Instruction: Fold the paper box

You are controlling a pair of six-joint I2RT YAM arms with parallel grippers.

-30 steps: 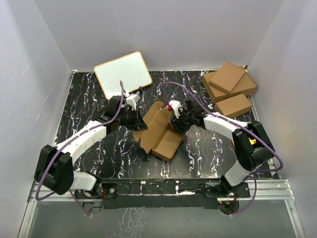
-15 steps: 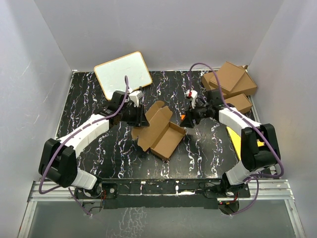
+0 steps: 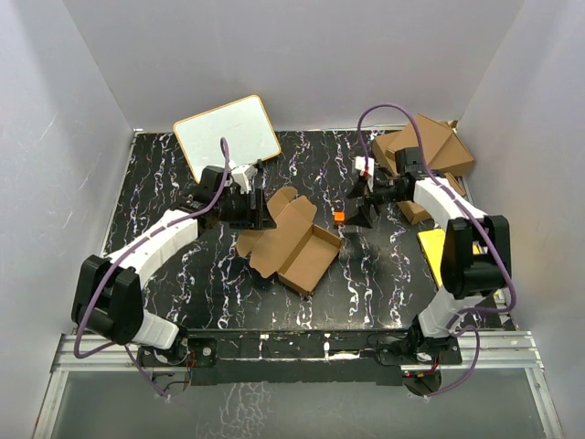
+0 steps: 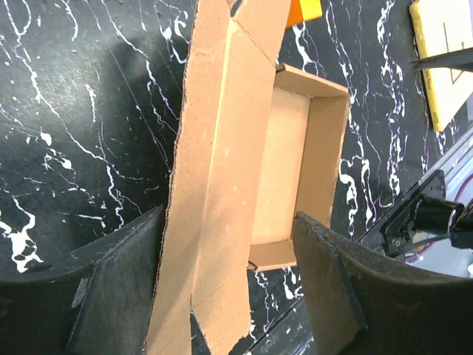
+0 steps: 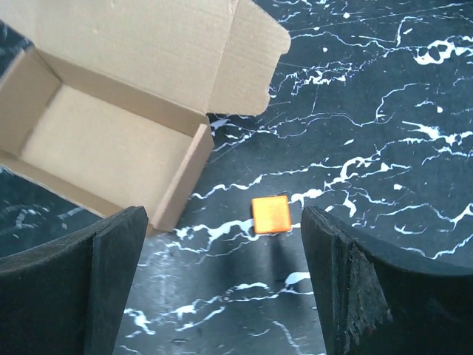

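Brown cardboard paper box (image 3: 294, 245) lies mid-table, tray formed, lid flap splayed left. The left gripper (image 3: 259, 214), jaws apart and empty, is nearer, at the flap's far-left edge. The right gripper (image 3: 362, 214), likewise spread, hovers apart at right above an orange square (image 3: 338, 217).

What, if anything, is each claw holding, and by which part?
Nothing. The left claw stands open astride the lid flap of the paper box without gripping it; the right claw hangs open over an orange square.

Plain brown paper box (image 3: 309, 261), centre; black surface (image 3: 201, 285) veined white; small orange square (image 3: 338, 217); yellow sheet (image 3: 431, 249), right; white board (image 3: 227, 135), tan-edged, upper left.
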